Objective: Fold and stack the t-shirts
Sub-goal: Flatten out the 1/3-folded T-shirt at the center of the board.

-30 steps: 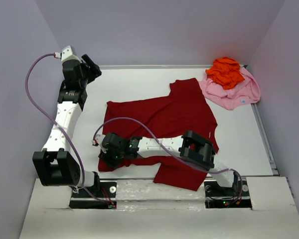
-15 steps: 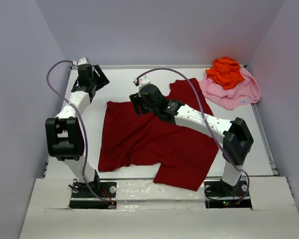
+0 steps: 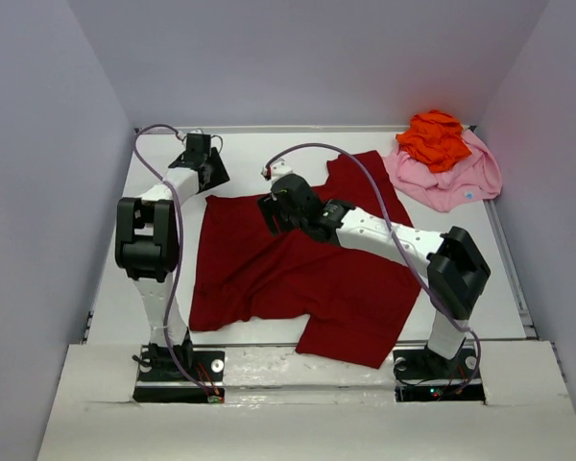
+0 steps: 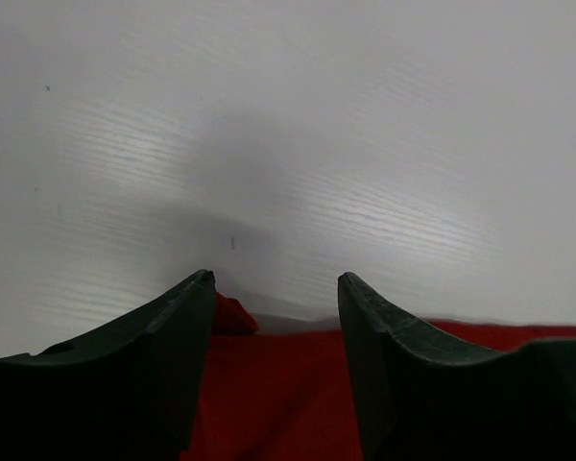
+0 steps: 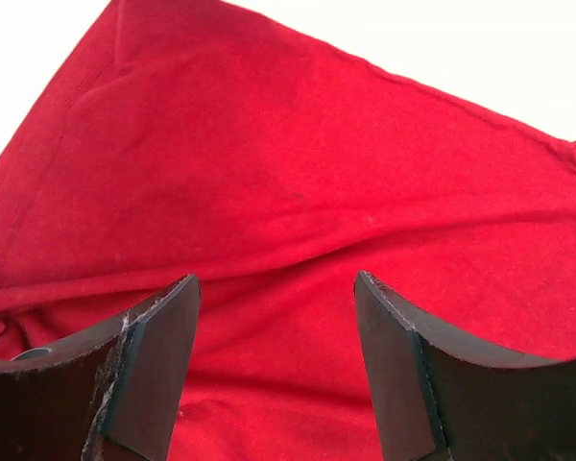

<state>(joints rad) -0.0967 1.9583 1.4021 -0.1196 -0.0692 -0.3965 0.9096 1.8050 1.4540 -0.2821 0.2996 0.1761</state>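
The dark red t-shirt (image 3: 298,264) lies spread flat across the middle of the white table, one sleeve toward the back and one hanging at the near edge. My left gripper (image 3: 211,177) is at the shirt's far-left corner. In the left wrist view this gripper (image 4: 276,279) is open, with the shirt's edge (image 4: 278,384) lying between its fingers (image 4: 163,365). My right gripper (image 3: 271,215) hovers over the shirt's far middle. In the right wrist view it (image 5: 276,279) is open, with only red cloth (image 5: 317,173) below. The orange t-shirt (image 3: 434,137) sits crumpled on the pink t-shirt (image 3: 456,182) at the back right corner.
The table (image 3: 480,279) is enclosed by grey walls on the left, back and right. Both arm bases stand at the near edge, and their purple cables loop over the table's left and centre.
The left gripper has moved from the back-left corner rightward to the shirt's far-left corner. The right arm has swung from the shirt's near-left edge to its far middle.
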